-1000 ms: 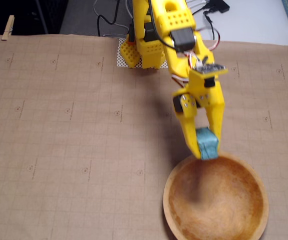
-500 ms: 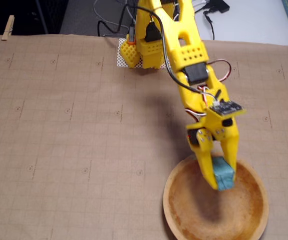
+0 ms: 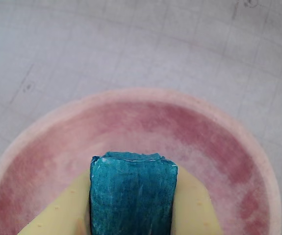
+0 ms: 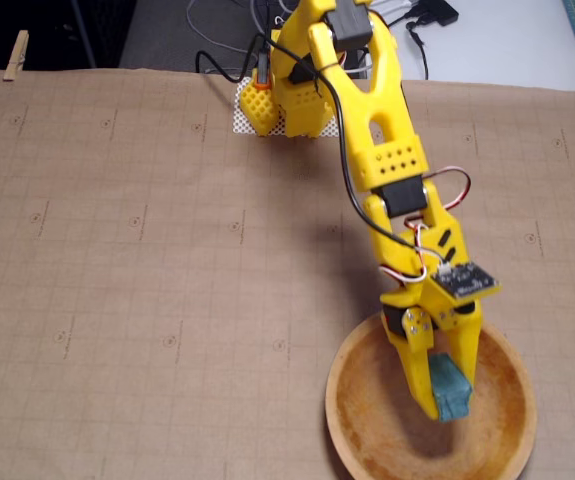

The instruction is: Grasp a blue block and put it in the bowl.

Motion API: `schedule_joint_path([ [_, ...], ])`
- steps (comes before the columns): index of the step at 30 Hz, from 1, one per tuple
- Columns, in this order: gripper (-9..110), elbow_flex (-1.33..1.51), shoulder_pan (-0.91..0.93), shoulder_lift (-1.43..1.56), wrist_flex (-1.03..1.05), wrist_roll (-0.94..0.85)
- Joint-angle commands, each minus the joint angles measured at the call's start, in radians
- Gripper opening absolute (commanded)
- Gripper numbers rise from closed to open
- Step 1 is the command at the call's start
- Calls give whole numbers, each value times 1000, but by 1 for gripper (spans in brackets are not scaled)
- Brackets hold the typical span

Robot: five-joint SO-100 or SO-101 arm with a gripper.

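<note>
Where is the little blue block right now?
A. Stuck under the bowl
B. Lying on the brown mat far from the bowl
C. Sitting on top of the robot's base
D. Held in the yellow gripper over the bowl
D. In the fixed view the gripper is shut on the blue block above the inside of the bowl; the wrist view shows the block between the yellow fingers with the bowl below it.
</note>
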Motion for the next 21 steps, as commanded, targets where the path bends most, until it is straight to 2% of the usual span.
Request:
schedule_joint_path([
  [1,-3,-110,-2,-6,-29,-8],
  [16,-2,-215,3,-158,-29,-2],
  [21,6,-219,5,-164,-29,-6],
])
